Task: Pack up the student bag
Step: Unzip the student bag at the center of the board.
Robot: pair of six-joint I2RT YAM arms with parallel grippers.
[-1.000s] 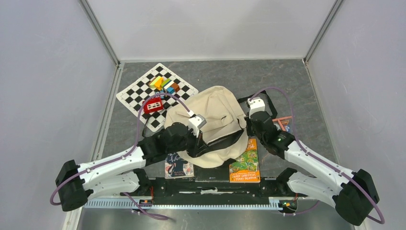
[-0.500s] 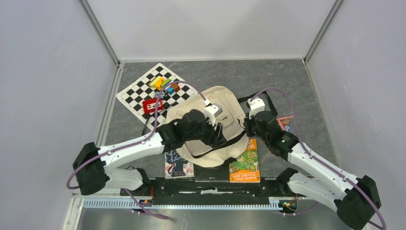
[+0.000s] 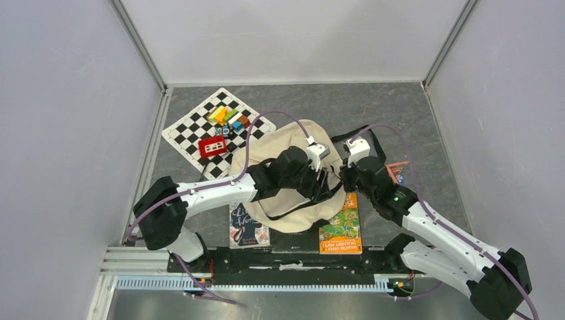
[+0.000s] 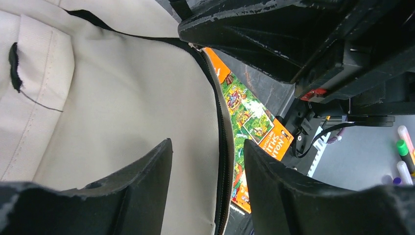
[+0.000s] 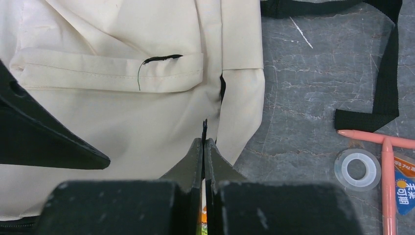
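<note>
The student bag [image 3: 293, 167], cream canvas with black straps, lies in the middle of the table. My left arm reaches across it, and the left gripper [image 3: 328, 187] stands open over the bag's right edge. In the left wrist view the left gripper [image 4: 208, 144] straddles the bag's black zipper [image 4: 222, 147] with nothing pinched. My right gripper [image 3: 345, 179] sits at the same edge. In the right wrist view the right gripper [image 5: 203, 139] is shut on a thin black strip of the bag's [image 5: 122, 107] zipper trim, which pokes out past the tips.
An orange book [image 3: 341, 230] and a dark book [image 3: 248, 230] lie half under the bag's near edge. A chessboard [image 3: 193, 130] with coloured blocks [image 3: 230, 117] and a red item [image 3: 213, 147] is at the back left. A tape roll [image 5: 357, 169], a pink pen [image 5: 386, 186] and a black strap [image 5: 386, 73] lie right of the bag.
My left gripper opened, letting go near the bag's near-left part, and swung right across the bag to its right edge. The right gripper stayed shut and barely moved.
</note>
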